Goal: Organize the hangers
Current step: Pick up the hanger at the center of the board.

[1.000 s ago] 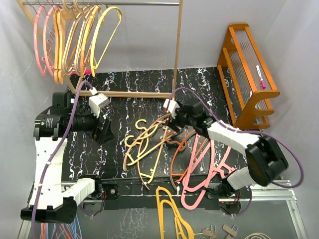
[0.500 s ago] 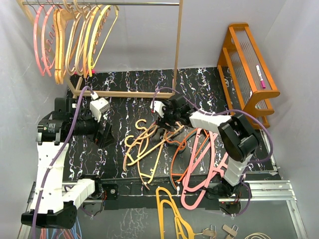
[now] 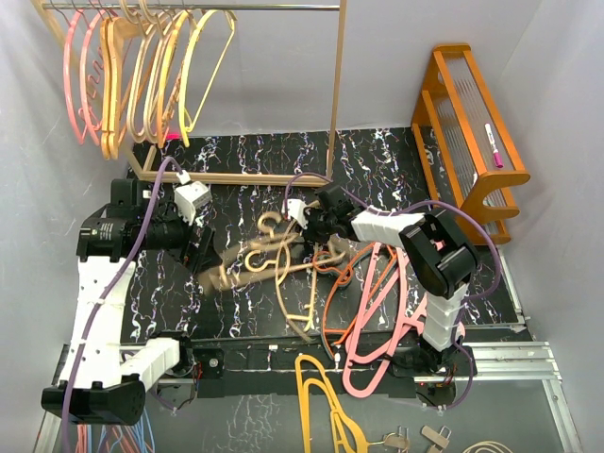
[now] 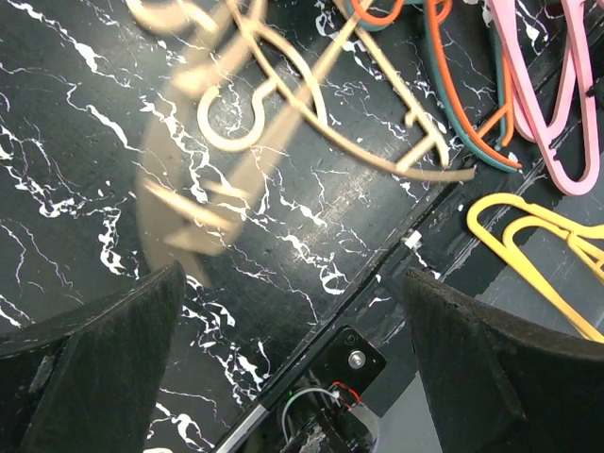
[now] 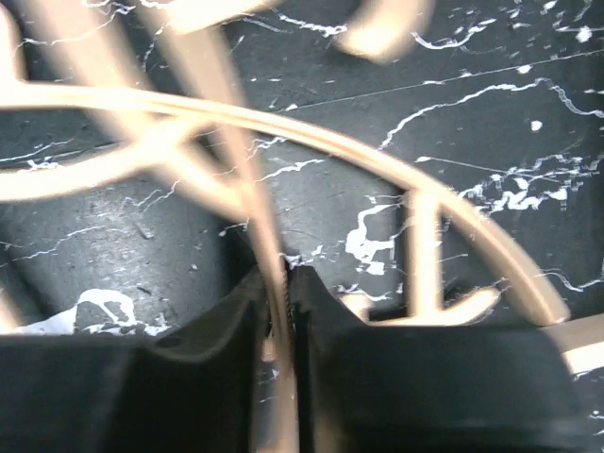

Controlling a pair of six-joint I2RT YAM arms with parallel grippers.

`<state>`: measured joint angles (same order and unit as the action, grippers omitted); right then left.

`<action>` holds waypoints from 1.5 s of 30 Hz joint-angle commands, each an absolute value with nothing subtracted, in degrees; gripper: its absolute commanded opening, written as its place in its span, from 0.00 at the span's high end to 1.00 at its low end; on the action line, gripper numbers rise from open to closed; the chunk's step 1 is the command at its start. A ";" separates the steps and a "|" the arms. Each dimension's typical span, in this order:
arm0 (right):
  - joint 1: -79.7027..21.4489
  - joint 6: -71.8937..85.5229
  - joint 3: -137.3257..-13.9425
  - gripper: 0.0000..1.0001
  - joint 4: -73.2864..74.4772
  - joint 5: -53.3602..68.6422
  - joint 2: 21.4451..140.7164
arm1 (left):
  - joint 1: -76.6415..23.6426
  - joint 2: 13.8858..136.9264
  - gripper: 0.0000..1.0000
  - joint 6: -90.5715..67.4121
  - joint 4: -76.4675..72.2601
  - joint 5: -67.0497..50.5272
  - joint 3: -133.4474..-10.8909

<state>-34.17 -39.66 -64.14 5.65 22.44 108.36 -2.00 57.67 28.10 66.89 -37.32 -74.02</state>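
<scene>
Some hangers (image 3: 132,75) hang on the rail (image 3: 274,8). More lie heaped on the surface (image 3: 396,160). The right gripper (image 5: 281,278) pinches a tan hanger (image 5: 249,179) from the heap. The left gripper (image 4: 293,311) is spread wide, holding nothing. I think lots is left to do.

Looks like a robotics lab test cell: plain white panel walls (image 3: 396,66) boxing in a black white-veined mat (image 3: 377,156), two white-and-black robot arms (image 3: 94,302) standing by a silver metal rail (image 3: 528,351), purple cables (image 3: 142,226) trailing.
</scene>
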 commanded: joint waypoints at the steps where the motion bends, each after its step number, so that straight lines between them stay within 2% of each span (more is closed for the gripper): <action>1: -34.23 -40.33 -64.47 0.92 5.27 21.81 107.57 | -2.02 59.14 0.03 30.80 68.84 -36.98 -72.28; 12: -32.68 -42.14 -52.19 0.92 -2.91 22.54 91.80 | -1.93 66.56 0.03 33.09 65.02 -30.92 -68.45; 17: -32.19 -43.73 -43.87 0.92 -9.92 23.68 82.13 | -1.71 72.81 0.03 35.67 65.35 -38.43 -69.09; 22: -31.92 -45.57 -41.40 0.92 -9.65 22.67 76.38 | -1.58 78.83 0.03 39.75 66.76 -43.37 -71.31; 29: -31.75 -45.89 -40.72 0.92 -10.52 20.96 71.92 | -1.42 88.03 0.03 42.88 69.93 -47.73 -73.10; 35: -31.75 -45.74 -40.36 0.92 -12.22 20.39 71.63 | -1.41 90.75 0.03 43.99 72.49 -53.06 -73.37; 36: -31.79 -45.63 -40.27 0.92 -12.66 20.46 71.70 | -1.41 90.94 0.06 44.28 72.95 -53.65 -73.20; 38: -31.82 -45.24 -40.41 0.92 -13.05 20.84 72.24 | -1.43 91.29 0.18 44.93 73.69 -54.44 -72.93; 39: -31.77 -45.04 -40.47 0.92 -13.06 21.03 72.51 | -1.42 91.51 0.32 45.26 74.18 -54.83 -72.95; 42: -31.81 -44.73 -40.61 0.92 -13.47 21.26 73.31 | -1.41 91.96 0.65 46.02 75.38 -55.74 -73.24; 45: -31.80 -44.48 -40.31 0.92 -14.50 21.64 73.39 | -1.43 92.32 0.80 47.16 76.71 -56.53 -73.53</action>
<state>-32.12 -44.99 -40.34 -8.16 21.04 73.56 -1.63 91.66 44.18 72.75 -51.94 -71.59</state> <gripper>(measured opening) 0.132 0.289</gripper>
